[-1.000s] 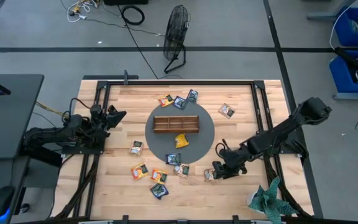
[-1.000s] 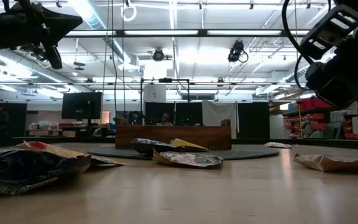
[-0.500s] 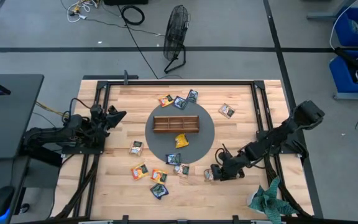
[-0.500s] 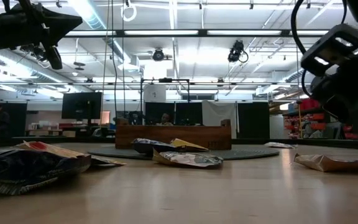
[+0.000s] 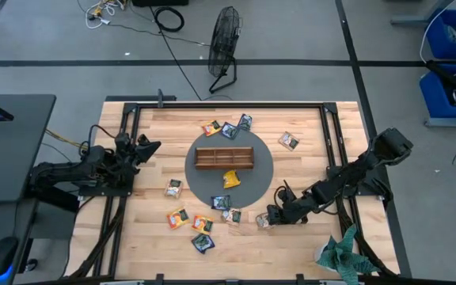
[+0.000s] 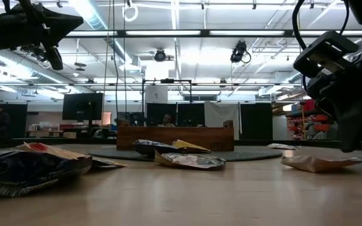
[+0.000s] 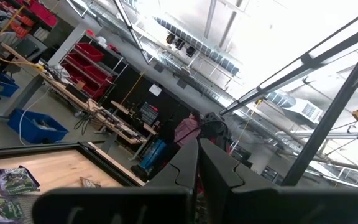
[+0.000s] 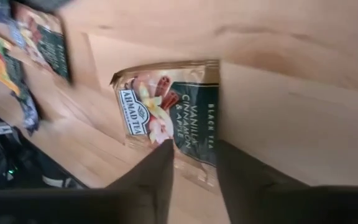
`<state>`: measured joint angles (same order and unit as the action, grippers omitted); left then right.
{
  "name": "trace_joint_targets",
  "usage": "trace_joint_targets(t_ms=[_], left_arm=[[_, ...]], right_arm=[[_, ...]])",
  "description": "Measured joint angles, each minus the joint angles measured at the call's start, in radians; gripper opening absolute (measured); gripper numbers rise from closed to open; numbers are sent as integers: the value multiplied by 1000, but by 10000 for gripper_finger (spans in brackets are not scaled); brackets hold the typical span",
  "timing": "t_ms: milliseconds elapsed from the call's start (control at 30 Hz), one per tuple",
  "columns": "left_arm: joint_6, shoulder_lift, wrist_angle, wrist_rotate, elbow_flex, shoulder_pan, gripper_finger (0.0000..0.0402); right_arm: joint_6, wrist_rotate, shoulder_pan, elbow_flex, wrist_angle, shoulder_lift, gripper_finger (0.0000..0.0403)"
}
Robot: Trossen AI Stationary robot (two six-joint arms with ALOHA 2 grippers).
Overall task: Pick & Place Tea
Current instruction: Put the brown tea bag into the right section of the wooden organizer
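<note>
One sachet targeted: I have the right gripper (image 8: 193,163) low over a vanilla-cinnamon tea sachet (image 8: 169,115), fingers spread, not pinching.
Left gripper (image 5: 145,148): parked at the table's left edge, fingers pressed together.

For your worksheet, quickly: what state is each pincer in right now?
Left pincer: shut, holding nothing, raised at the table's left edge.
Right pincer: open, straddling the vanilla cinnamon tea sachet.

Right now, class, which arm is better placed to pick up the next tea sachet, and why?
The right. Its gripper is down at the vanilla sachet, fingers open either side of its edge. The left gripper waits shut at the table's left edge, away from any tea.
</note>
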<state>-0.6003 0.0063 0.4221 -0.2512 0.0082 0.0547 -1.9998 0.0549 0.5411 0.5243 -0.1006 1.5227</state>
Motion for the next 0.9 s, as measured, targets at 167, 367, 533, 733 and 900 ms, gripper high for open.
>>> trace_joint_targets(t_ms=[167, 367, 533, 733, 900], left_arm=[[-2, 0, 0, 0, 0, 0, 18], [-1, 0, 0, 0, 0, 0, 18], [-1, 0, 0, 0, 0, 0, 18], [0, 0, 0, 0, 0, 0, 18], [0, 0, -1, 0, 0, 0, 18]], right_arm=[[21, 21, -1, 0, -10, 0, 46], [26, 40, -1, 0, -12, 0, 6], [51, 39, -2, -1, -60, -7, 2], [135, 87, -23, 13, -57, -68, 1], [319, 93, -80, 120, 162, -139, 1]])
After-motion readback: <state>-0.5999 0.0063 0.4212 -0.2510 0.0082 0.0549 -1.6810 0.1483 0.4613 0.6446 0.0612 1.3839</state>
